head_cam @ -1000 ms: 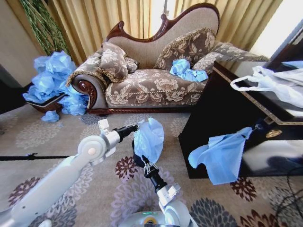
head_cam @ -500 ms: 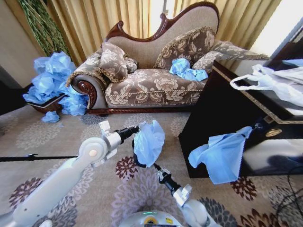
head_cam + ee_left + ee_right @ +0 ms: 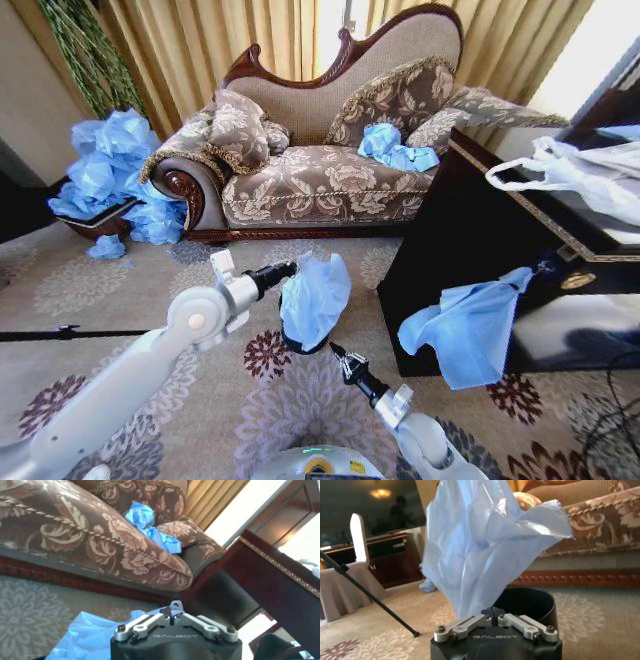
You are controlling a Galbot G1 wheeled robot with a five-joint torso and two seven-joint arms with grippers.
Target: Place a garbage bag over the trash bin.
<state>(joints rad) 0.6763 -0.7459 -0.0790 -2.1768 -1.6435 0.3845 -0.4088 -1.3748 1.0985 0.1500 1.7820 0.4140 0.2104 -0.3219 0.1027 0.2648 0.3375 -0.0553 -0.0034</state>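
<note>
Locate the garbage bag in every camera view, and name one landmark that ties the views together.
Head view: the garbage bag is mid-floor, hanging from the left hand.
Left wrist view: it is crumpled beside that hand's fingertips, against the carpet.
Right wrist view: it is a tall blue sheet rising over the trash bin.
Shared landmark: the floral sofa.

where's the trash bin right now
The trash bin stands on the patterned carpet in front of the sofa, at the centre of the head view, mostly hidden under the garbage bag that the left gripper holds.
</note>
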